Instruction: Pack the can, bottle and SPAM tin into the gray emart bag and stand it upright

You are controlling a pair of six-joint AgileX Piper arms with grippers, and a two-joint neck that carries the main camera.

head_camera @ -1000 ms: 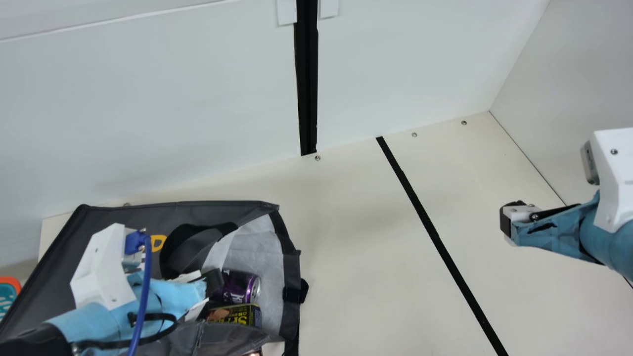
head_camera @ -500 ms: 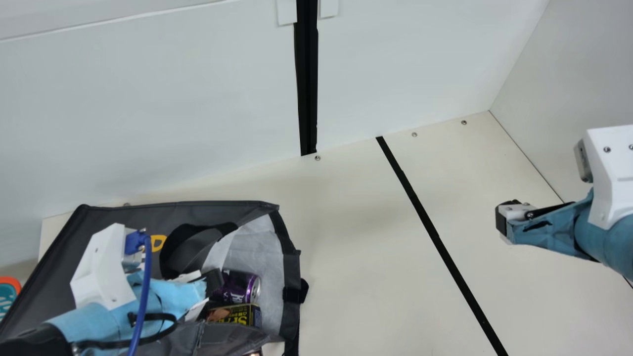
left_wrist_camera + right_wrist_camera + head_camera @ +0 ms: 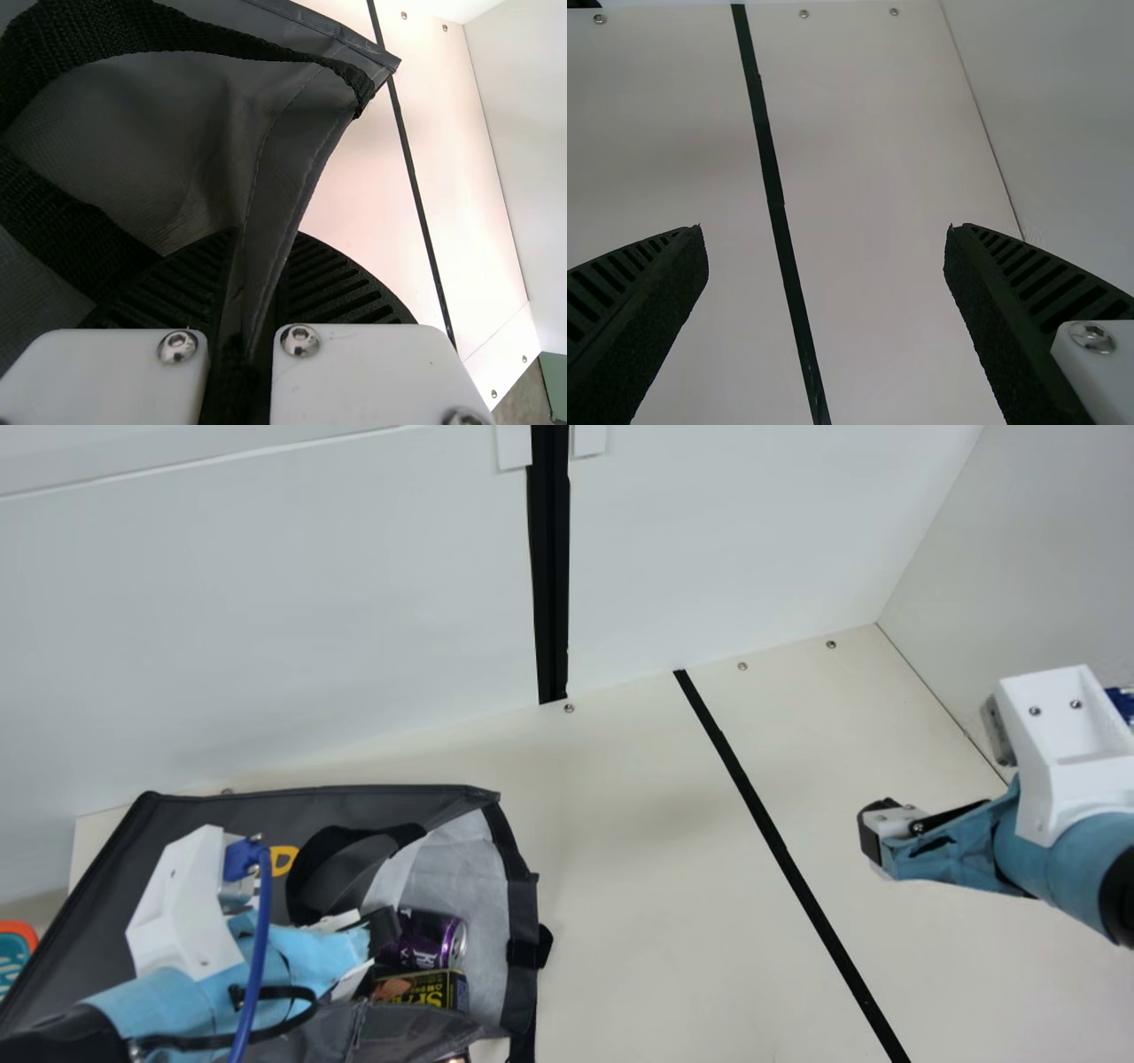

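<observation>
The gray bag (image 3: 221,806) lies on its side at the left of the main view, its pale-lined mouth facing right. Inside the mouth are the purple can (image 3: 430,939) and, beside it, the SPAM tin (image 3: 430,989). My left gripper (image 3: 381,939) is at the bag's opening, close to the can. In the left wrist view my left gripper (image 3: 257,292) is shut on the edge of the bag (image 3: 292,168). Over the table at the right stands my right gripper (image 3: 873,837), away from the bag; in the right wrist view my right gripper (image 3: 826,257) is open with nothing between its fingers.
An orange and teal object (image 3: 16,952) lies at the far left edge. A black strip (image 3: 780,841) crosses the cream table (image 3: 638,886) between the bag and my right arm. White walls (image 3: 266,620) rise behind and at the right.
My right arm has moved left and slightly down in the main view, toward the black strip. My left arm, the bag and the things in it have kept still.
</observation>
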